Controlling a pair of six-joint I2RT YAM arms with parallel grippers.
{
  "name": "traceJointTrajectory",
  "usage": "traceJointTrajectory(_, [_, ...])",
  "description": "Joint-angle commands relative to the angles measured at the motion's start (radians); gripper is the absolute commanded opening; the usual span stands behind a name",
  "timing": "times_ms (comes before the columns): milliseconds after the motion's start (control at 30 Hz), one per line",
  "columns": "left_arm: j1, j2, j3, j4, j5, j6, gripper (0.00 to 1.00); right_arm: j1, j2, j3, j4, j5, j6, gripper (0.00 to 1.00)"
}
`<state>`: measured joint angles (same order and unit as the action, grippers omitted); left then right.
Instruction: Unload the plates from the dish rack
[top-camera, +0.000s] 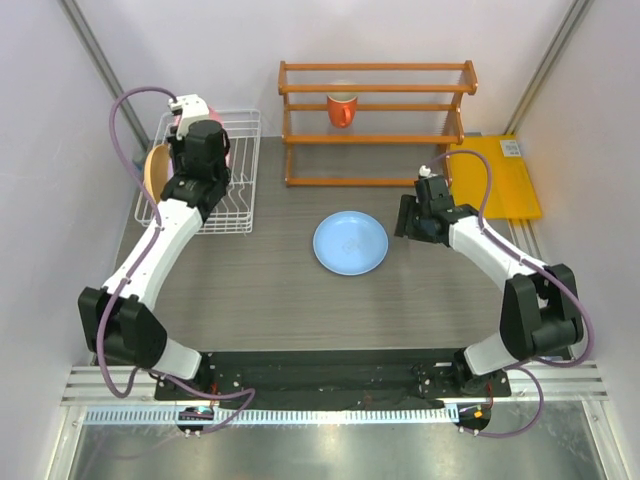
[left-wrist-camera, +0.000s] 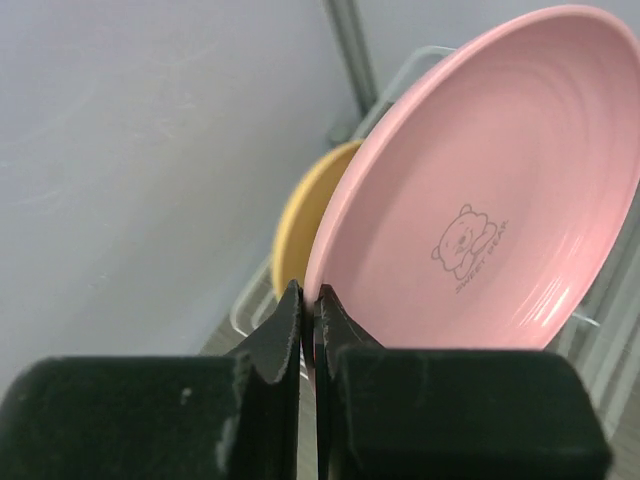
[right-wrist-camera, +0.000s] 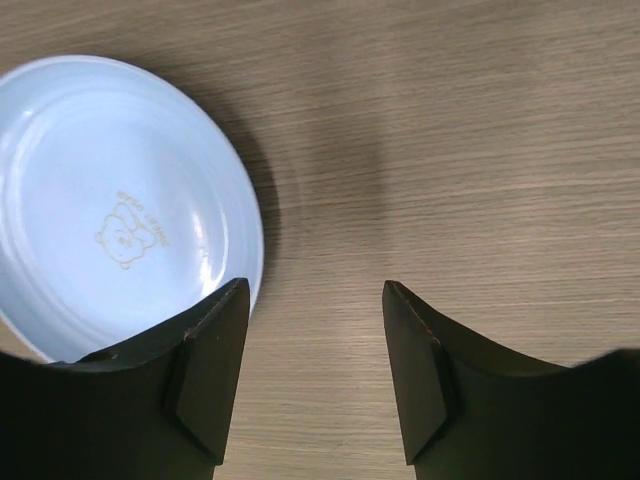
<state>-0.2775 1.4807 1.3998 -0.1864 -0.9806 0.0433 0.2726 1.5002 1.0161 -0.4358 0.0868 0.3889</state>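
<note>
The white wire dish rack (top-camera: 243, 190) stands at the back left. My left gripper (top-camera: 205, 142) is over it, shut on the rim of the pink plate (left-wrist-camera: 480, 200), which stands on edge. In the left wrist view my left gripper (left-wrist-camera: 308, 300) pinches that rim. The orange-yellow plate (left-wrist-camera: 300, 215) stands behind it and shows in the top view (top-camera: 155, 168) at the rack's left end. The light blue plate (top-camera: 350, 243) lies flat on the table. My right gripper (top-camera: 408, 218) is open and empty just right of it, and the right wrist view shows it (right-wrist-camera: 315, 295) beside that plate (right-wrist-camera: 110, 200). Only a sliver of the lilac plate is in view.
An orange wooden shelf (top-camera: 375, 125) stands at the back centre with an orange mug (top-camera: 342, 108) on it. A yellow board (top-camera: 497, 178) lies at the back right. Walls close in on both sides.
</note>
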Motion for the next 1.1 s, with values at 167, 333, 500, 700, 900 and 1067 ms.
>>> traceJointTrajectory(167, [-0.052,-0.134,-0.059,-0.196,0.474,-0.382,0.0,0.016,-0.147,0.067,0.068,-0.226,0.013,0.68])
traceJointTrajectory(333, [-0.081,-0.128,-0.12,-0.163,0.744,-0.532,0.0,0.043,-0.173,0.055,0.186,-0.309,0.085,0.69])
traceJointTrajectory(500, [-0.147,-0.103,-0.162,-0.128,0.803,-0.586,0.0,0.079,-0.175,0.061,0.258,-0.328,0.13,0.71])
traceJointTrajectory(700, [-0.23,-0.083,-0.189,-0.101,0.809,-0.628,0.0,0.111,-0.129,0.072,0.301,-0.345,0.153,0.71])
traceJointTrajectory(900, [-0.293,-0.071,-0.193,-0.094,0.786,-0.64,0.0,0.132,-0.081,0.079,0.309,-0.338,0.156,0.7])
traceJointTrajectory(1067, [-0.319,-0.072,-0.188,-0.087,0.783,-0.645,0.0,0.137,-0.038,0.072,0.302,-0.322,0.15,0.45])
